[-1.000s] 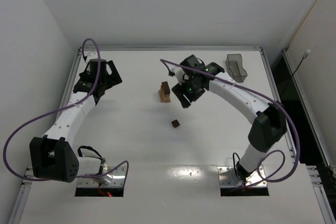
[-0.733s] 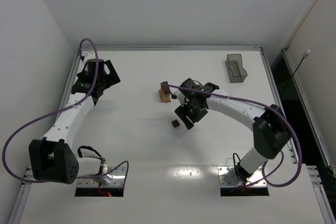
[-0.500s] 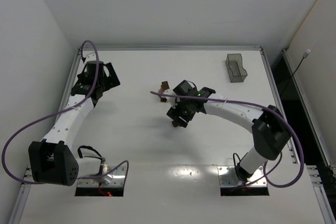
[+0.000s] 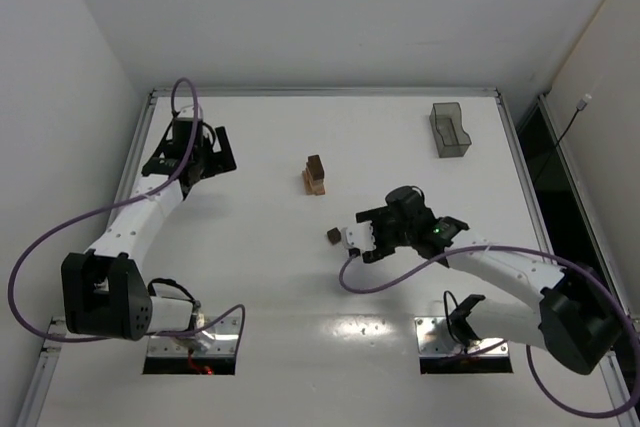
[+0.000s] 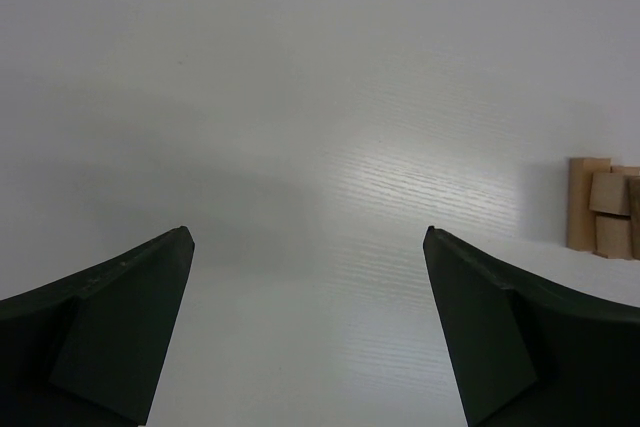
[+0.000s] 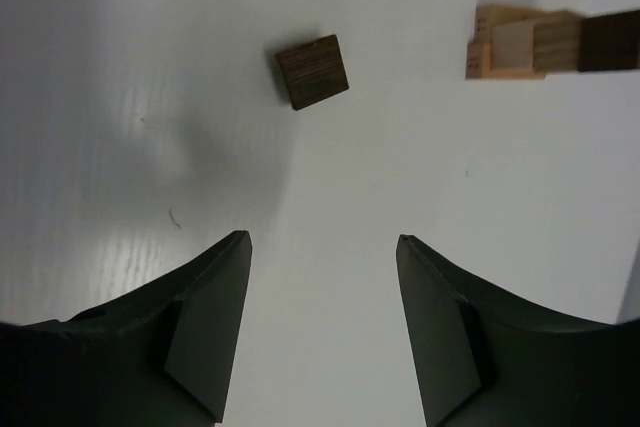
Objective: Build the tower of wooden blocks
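Observation:
The wood block tower (image 4: 315, 176) stands mid-table, tan blocks with a dark brown one on top; it also shows in the right wrist view as the tower (image 6: 550, 43) and at the right edge of the left wrist view as the tower (image 5: 605, 207). A loose dark brown cube (image 4: 333, 235) lies on the table below it; the right wrist view shows the cube (image 6: 312, 71) ahead of the fingers. My right gripper (image 4: 362, 241) is open and empty just right of the cube, apart from it. My left gripper (image 4: 222, 150) is wide open and empty, far left of the tower.
A clear grey plastic bin (image 4: 450, 130) stands at the back right of the white table (image 4: 260, 277). Purple cables loop off both arms. White walls close in the left and back edges of the table.
The right arm swung from beside the tower down toward the near side and now sits right of the loose cube. The left gripper shifted slightly rightward.

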### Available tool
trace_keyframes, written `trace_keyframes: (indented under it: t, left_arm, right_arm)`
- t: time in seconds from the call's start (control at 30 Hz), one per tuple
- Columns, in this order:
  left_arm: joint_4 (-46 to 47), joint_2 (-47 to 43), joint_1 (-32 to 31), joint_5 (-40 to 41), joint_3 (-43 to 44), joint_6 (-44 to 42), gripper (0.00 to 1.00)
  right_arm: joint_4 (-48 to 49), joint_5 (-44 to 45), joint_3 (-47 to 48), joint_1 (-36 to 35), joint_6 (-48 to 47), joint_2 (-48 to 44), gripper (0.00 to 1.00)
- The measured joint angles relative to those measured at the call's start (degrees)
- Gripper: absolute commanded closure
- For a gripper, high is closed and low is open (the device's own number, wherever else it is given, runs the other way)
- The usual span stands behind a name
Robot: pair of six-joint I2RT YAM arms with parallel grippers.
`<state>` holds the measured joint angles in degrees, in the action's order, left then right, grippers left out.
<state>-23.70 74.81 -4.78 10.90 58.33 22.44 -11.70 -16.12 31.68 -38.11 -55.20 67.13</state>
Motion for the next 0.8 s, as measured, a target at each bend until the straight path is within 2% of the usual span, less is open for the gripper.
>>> trace_keyframes:
  t: [0.17,0.37,0.5,0.67,0.8]
  left_arm:
    - [-0.1,2.1,0.0,-0.7,0.5,0.0,0.0]
    - [-0.2,3.2,0.0,-0.8,1.4,0.2,0.0]
    - [1.1,2.2,0.0,-2.8,-0.2,0.5,0.0]
    - [2.0,-2.0,-3.7,-13.5,-6.1,-4.0,0.0]
    - [2.1,-4.5,-14.0,-22.0,-7.6,-9.1,0.0]
  right_arm:
    - [4.5,-6.4,-1.9,1.7,-9.2,1.3,0.43]
    - [4.3,-10.1,2.1,1.6,-13.1,8.2,0.44]
    - [3.9,-11.0,4.2,1.5,-13.9,9.4,0.44]
    - [3.6,-8.7,5.3,1.4,-8.4,9.4,0.44]
    - [3.5,-0.4,6.7,3.8,2.8,9.4,0.44]
